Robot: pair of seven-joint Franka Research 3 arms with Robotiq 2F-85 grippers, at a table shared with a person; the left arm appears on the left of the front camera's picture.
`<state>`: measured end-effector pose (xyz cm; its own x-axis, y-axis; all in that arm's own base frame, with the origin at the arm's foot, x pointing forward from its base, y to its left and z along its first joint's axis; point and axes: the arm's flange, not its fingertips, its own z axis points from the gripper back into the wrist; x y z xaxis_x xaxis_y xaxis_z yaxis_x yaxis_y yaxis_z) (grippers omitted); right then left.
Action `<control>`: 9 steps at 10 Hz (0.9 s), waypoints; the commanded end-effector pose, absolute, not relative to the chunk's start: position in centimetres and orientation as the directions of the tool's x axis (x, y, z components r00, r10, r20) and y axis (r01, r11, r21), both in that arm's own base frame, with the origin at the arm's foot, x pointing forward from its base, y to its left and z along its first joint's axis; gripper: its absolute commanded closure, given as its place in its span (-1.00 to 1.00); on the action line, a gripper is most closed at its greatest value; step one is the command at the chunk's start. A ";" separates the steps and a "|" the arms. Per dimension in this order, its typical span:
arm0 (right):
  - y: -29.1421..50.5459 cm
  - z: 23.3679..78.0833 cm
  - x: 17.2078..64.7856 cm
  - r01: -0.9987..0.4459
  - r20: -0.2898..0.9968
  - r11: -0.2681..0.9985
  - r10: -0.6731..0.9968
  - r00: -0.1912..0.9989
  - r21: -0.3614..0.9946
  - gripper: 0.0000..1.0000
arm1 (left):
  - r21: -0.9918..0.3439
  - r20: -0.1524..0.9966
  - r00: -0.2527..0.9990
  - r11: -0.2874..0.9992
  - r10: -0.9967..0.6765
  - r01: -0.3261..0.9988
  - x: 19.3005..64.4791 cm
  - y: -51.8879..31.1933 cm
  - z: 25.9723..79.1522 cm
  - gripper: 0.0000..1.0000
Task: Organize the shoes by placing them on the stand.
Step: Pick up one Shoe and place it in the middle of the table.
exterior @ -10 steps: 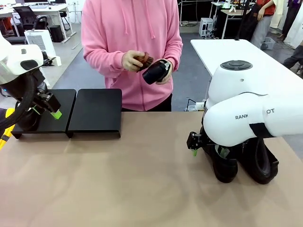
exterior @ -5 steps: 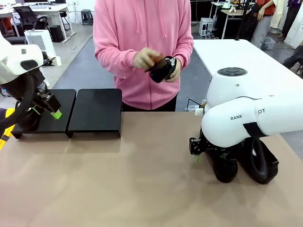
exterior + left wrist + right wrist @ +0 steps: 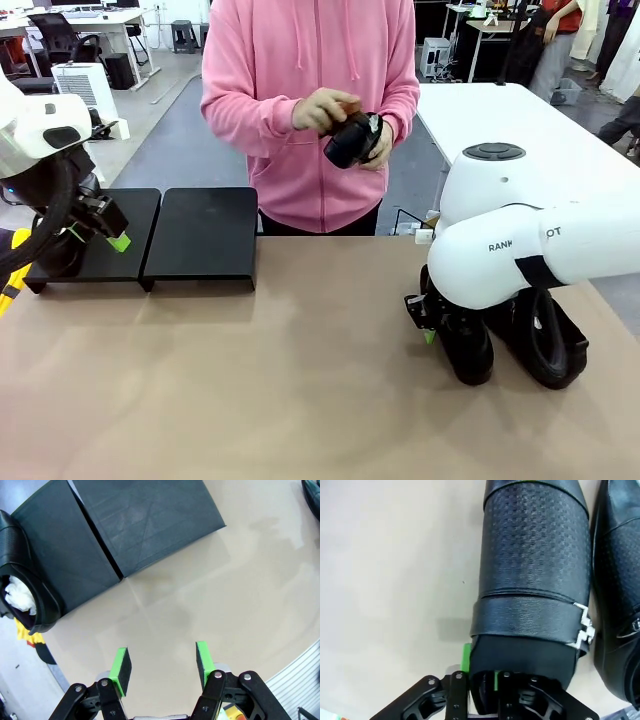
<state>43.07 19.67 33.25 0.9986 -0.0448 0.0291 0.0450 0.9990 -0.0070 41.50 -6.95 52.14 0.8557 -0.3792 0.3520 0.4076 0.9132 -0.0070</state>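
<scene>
Two black glossy shoes stand on the tan table at the right. My right gripper is at the nearer shoe, with one green pad outside its side wall and one inside, shut on that wall. Its partner shoe stands right beside it. Another shoe, stuffed with white paper, rests on the left platform of the stand. My left gripper hovers open above the table near the stand, nothing between its pads. A person holds a further shoe in one hand and a brush in the other.
The person in a pink hoodie stands at the table's far edge, behind the middle. The stand's right platform is bare. A white table lies beyond at the right. The tan tabletop between my arms is open room.
My right gripper's fingers have closed onto the side wall of the nearer shoe. The person has shifted right and raised the held shoe. My left arm has not moved.
</scene>
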 end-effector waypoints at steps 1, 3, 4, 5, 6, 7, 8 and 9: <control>19.8 33.4 43.1 0.054 0.008 0.998 -0.054 0.999 0.039 1.00 | -0.018 0.361 0.850 0.909 -0.383 0.417 41.5 -6.7 52.2 -0.37; 20.1 34.4 42.7 0.099 0.003 0.994 -0.099 0.995 0.050 1.00 | -0.018 0.361 0.850 0.909 -0.383 0.417 41.5 -6.7 52.2 -0.37; 20.5 36.0 42.3 0.160 0.037 0.986 -0.162 0.986 0.046 1.00 | -0.018 0.361 0.850 0.909 -0.383 0.417 41.5 -6.7 52.2 -0.37; 21.0 38.0 41.8 0.192 0.093 0.979 -0.198 0.976 0.072 1.00 | -0.018 0.361 0.850 0.909 -0.383 0.417 41.5 -6.7 52.2 -0.37; 21.8 40.0 41.2 0.188 0.141 0.978 -0.199 0.970 0.086 1.00 | -0.018 0.361 0.850 0.909 -0.383 0.417 41.5 -6.7 52.2 -0.37; 22.9 41.9 40.5 0.176 0.186 0.979 -0.192 0.964 0.101 1.00 | -0.018 0.361 0.850 0.909 -0.383 0.417 41.5 -6.7 52.2 -0.37; 24.7 43.5 39.8 0.139 0.225 0.983 -0.162 0.961 0.116 1.00 | -0.018 0.361 0.850 0.909 -0.383 0.417 41.5 -6.7 52.2 -0.37; 27.7 44.8 39.1 0.094 0.242 0.985 -0.127 0.962 0.145 1.00 | -0.018 0.361 0.850 0.909 -0.383 0.417 41.5 -6.7 52.2 -0.37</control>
<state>39.30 25.24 44.14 0.9654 -0.1439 0.2173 0.1202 0.9856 0.1186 41.50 -6.96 52.13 0.8558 -0.3793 0.3518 0.4076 0.9131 -0.0071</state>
